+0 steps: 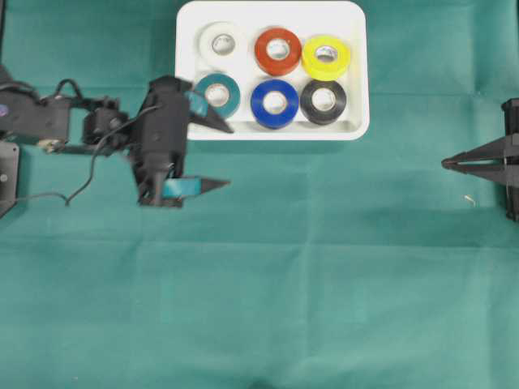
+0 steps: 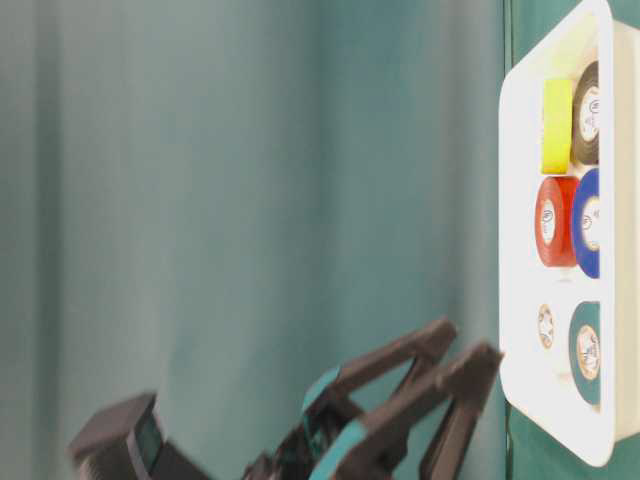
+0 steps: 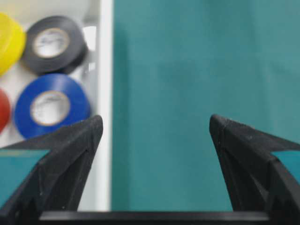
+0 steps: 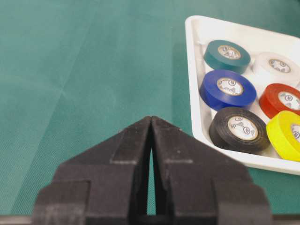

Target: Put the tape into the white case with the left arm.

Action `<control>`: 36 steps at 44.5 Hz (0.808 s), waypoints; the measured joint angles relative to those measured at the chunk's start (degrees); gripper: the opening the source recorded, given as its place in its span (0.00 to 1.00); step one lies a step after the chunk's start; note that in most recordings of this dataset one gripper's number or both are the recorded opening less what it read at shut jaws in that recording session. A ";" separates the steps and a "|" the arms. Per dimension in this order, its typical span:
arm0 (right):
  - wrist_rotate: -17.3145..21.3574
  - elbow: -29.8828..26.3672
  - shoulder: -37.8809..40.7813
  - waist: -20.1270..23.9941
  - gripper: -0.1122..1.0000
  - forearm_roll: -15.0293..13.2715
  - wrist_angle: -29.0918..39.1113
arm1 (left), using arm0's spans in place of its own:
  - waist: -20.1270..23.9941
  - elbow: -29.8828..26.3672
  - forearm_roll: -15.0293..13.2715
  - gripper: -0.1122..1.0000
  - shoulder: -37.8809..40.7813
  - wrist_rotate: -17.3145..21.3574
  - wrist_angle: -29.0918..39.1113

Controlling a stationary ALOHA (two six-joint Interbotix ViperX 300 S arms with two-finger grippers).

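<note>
Left gripper (image 1: 219,156), fingers spread and empty, straddles the case's (image 1: 350,97) near edge; six rolls inside. Right gripper (image 1: 448,164) clenched, over bare tabletop (image 1: 324,267).

White case (image 1: 272,130), rect tray w/ rounded corners, flat on green cloth; six tape rolls inside, 2 rows: white/red/yellow, teal/blue/black.

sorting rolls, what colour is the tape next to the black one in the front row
Blue, beside the black roll; clearest in the overhead view.
</note>
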 measured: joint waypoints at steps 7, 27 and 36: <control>0.09 0.09 0.00 0.00 0.02 0.00 0.00 | -0.79 3.69 -0.09 0.94 -3.16 -2.29 -1.14; 0.09 0.00 0.00 0.00 0.02 0.00 -0.09 | -1.85 7.47 -0.09 0.93 -5.98 -4.31 -3.78; 0.09 0.00 0.00 0.00 0.02 0.00 0.00 | -1.85 9.76 0.00 0.93 -9.23 -4.31 -3.87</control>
